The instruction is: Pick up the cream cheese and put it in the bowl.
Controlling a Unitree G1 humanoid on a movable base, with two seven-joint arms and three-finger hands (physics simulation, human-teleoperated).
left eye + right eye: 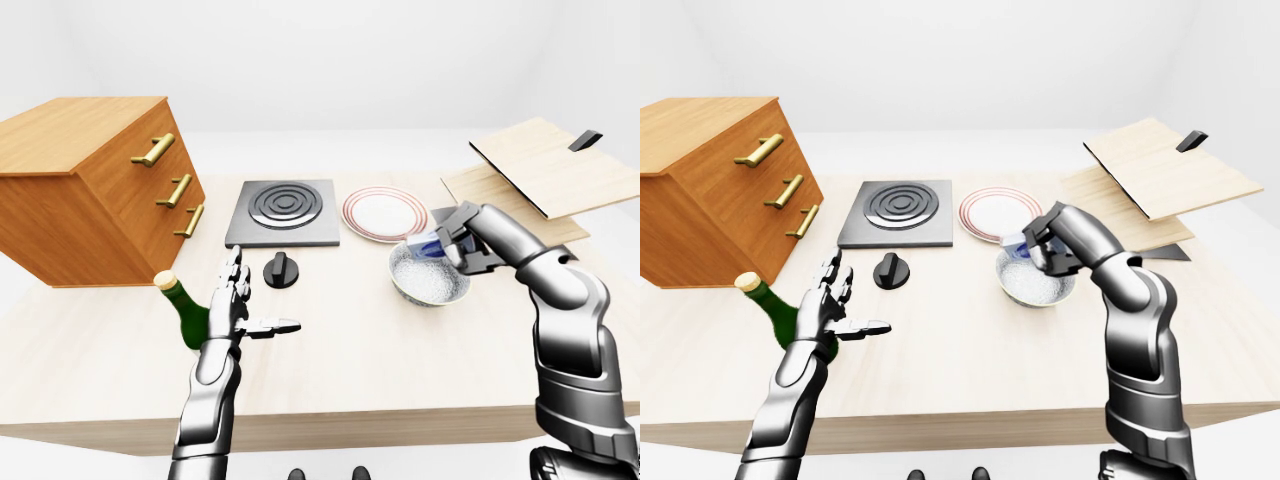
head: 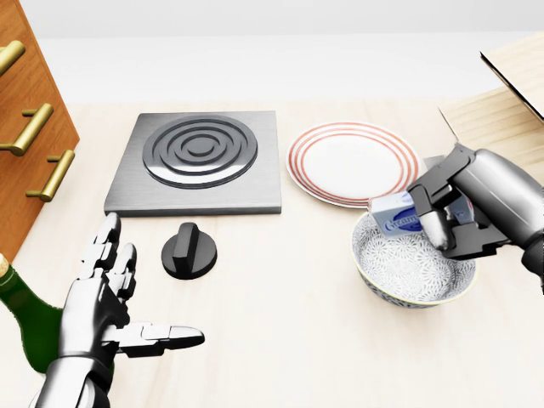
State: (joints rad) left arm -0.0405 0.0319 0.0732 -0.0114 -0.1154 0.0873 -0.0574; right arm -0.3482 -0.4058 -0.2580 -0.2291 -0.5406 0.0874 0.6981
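One relation governs: cream cheese (image 2: 396, 213) held over the upper rim of the bowl (image 2: 414, 293), partly above the hollow; release point lies slightly down-view.
Long axis: box runs left-right in the head view, free end toward the striped plate (image 2: 340, 166).
Right hand (image 2: 444, 214): fingers clamped on the box's right end; the nearer hand by far.
Left hand (image 2: 110, 308): fingers spread, holding nothing, hovering over the table (image 2: 280, 340), well apart from the bowl.
Box: small rectangular carton, pale with blue print, flat rigid faces.
Bowl: round, deep, grey floral-patterned inside, glazed look; nothing seen inside.
Neighbours: black knob (image 2: 189, 251), ringed metal burner plate (image 2: 199, 159), green bottle (image 2: 24, 316).
Judgement: box likely tips in off the rim once released.
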